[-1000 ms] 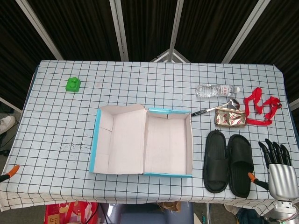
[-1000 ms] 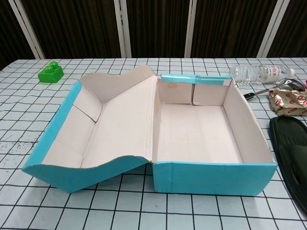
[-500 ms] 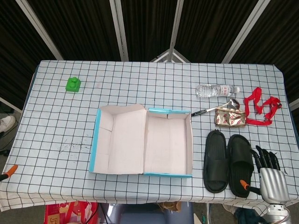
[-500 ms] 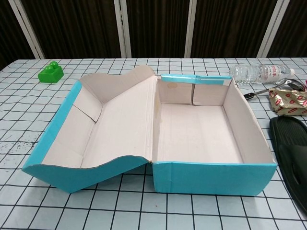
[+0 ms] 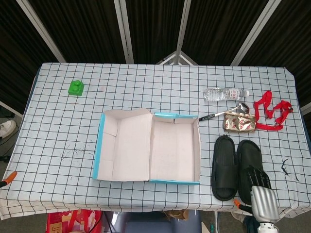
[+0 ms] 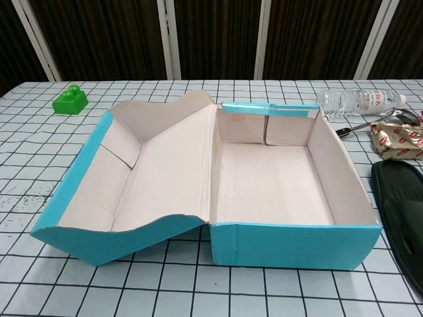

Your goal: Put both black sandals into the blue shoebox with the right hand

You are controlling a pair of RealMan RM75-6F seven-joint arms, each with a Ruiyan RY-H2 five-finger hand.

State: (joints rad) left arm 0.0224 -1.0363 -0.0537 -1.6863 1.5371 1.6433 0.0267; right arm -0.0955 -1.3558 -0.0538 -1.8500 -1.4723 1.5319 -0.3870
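The open blue shoebox [image 5: 150, 151] sits mid-table with its lid folded out to the left, and the chest view shows the shoebox [image 6: 264, 178] holding nothing. Two black sandals lie side by side right of it, the left sandal [image 5: 224, 167] and the right sandal [image 5: 250, 158]. One sandal [image 6: 403, 208] shows at the chest view's right edge. My right hand [image 5: 260, 193] is at the table's near edge, its dark fingers [image 5: 257, 177] stretched out over the near end of the right sandal and holding nothing. Only an orange-tipped sliver of my left hand [image 5: 9, 175] shows at the far left.
Behind the sandals lie a shiny pouch [image 5: 239, 122], a spoon [image 5: 224, 113], a water bottle [image 5: 224, 93] and a red strap [image 5: 273, 112]. A green block [image 5: 76, 88] stands at the back left. The sandals' near ends reach close to the table's front edge.
My right hand has moved left and toward the near edge, from beside the right sandal to over its near end. The sandals and box have not moved.
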